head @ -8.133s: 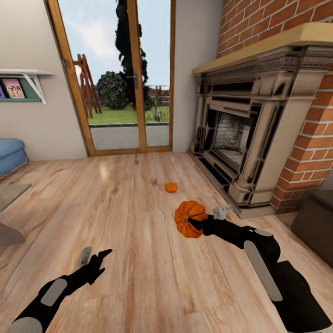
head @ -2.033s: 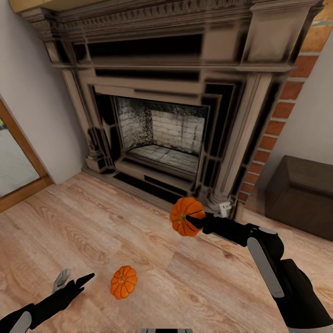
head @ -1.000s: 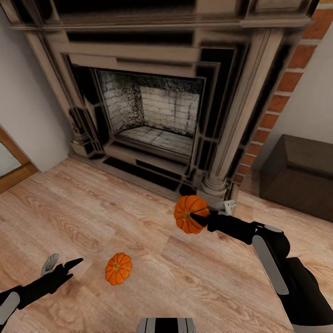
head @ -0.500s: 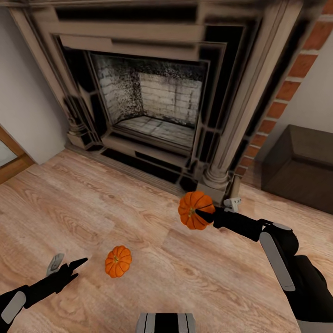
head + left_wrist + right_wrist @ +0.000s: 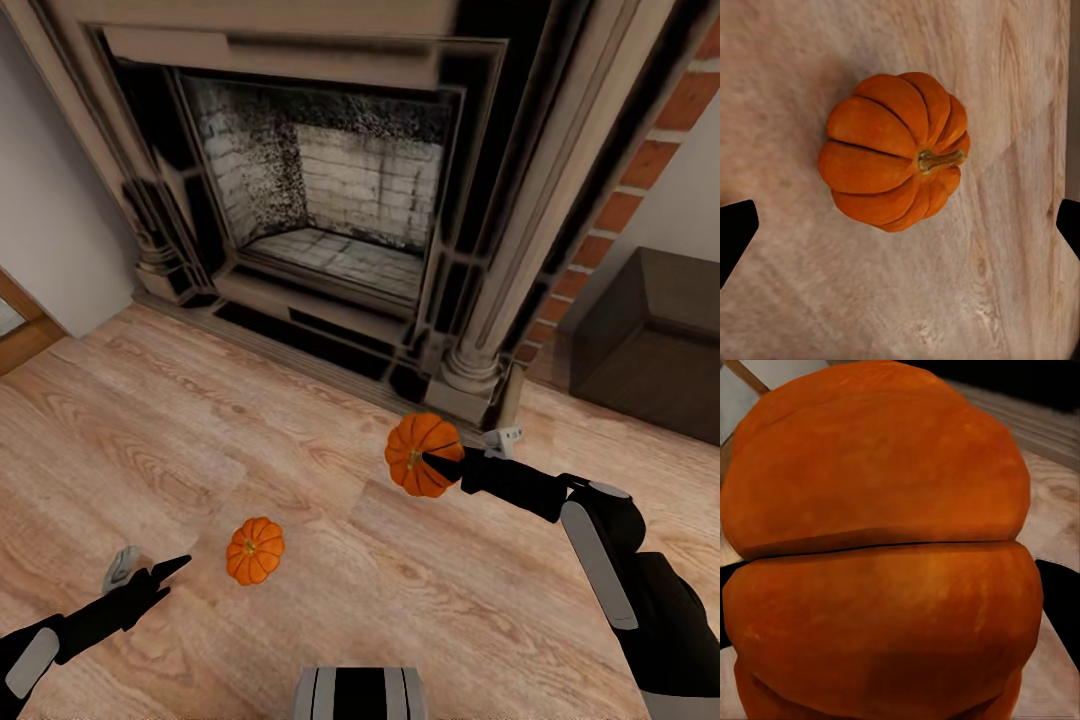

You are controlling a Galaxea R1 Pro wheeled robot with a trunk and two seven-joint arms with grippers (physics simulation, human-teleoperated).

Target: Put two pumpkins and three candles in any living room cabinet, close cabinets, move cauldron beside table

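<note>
My right gripper is shut on one orange pumpkin, carried above the wooden floor in front of the fireplace; up close that pumpkin blocks most of the right wrist view. The second pumpkin lies on the floor, a short way right of my left gripper. That left gripper is open and low over the floor. Seen from the left wrist, the pumpkin lies just ahead of the gap between the spread fingertips. The candles and the cauldron are out of view.
A large stone fireplace with a raised hearth step stands straight ahead. A low dark-brown wooden unit, possibly the cabinet, sits against the wall to its right. Brick facing runs beside it. Open wooden floor lies to the left.
The camera has driven from across the room up to the fireplace and the second pumpkin. The right gripper has kept hold of its pumpkin. The left gripper now sits beside the floor pumpkin.
</note>
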